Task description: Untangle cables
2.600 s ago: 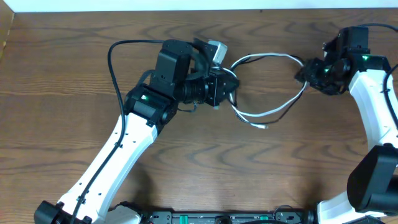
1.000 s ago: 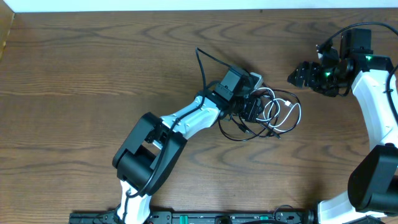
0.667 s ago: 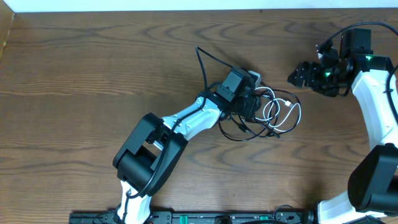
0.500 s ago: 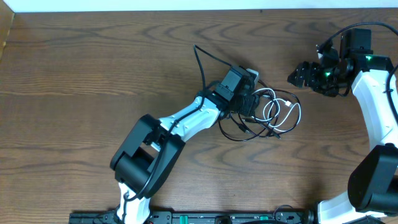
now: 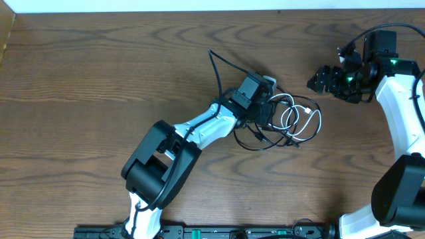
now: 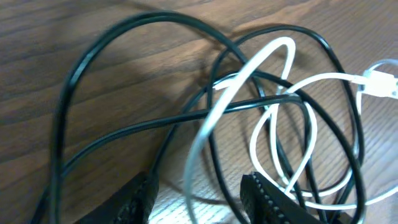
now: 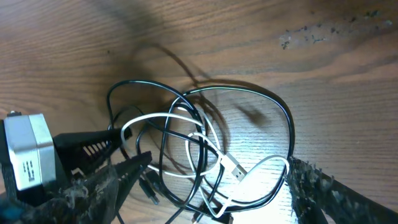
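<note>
Cords: a thin black cord (image 6: 69, 93) and a thin white cord (image 6: 249, 70) lie wound through each other in one loose tangle on the brown wood-grain table (image 5: 99, 66), a little right of centre in the overhead frame.
Black cord: several wide loops. The largest swings out to the lower left of the tangle in the overhead frame, and the others cross over and under the white cord.
White cord: smaller loops toward the right side of the tangle. Its small white plug (image 6: 382, 81) lies on the wood at the right edge of the left wrist frame.
Left gripper (image 5: 270, 111): at the left edge of the tangle, low over the table. Its fingers stand apart, with one white strand and one black strand running through the gap. Neither pad presses on a strand, as far as the wrist frame shows.
Right gripper (image 5: 317, 80): upper right of the overhead frame, up and to the right of the tangle and apart from it. Its fingers are spread wide and hold nothing.
Arm wire: a thicker black wire (image 5: 215, 70) rises from the left wrist toward the top of the overhead frame, apart from the two cords.
</note>
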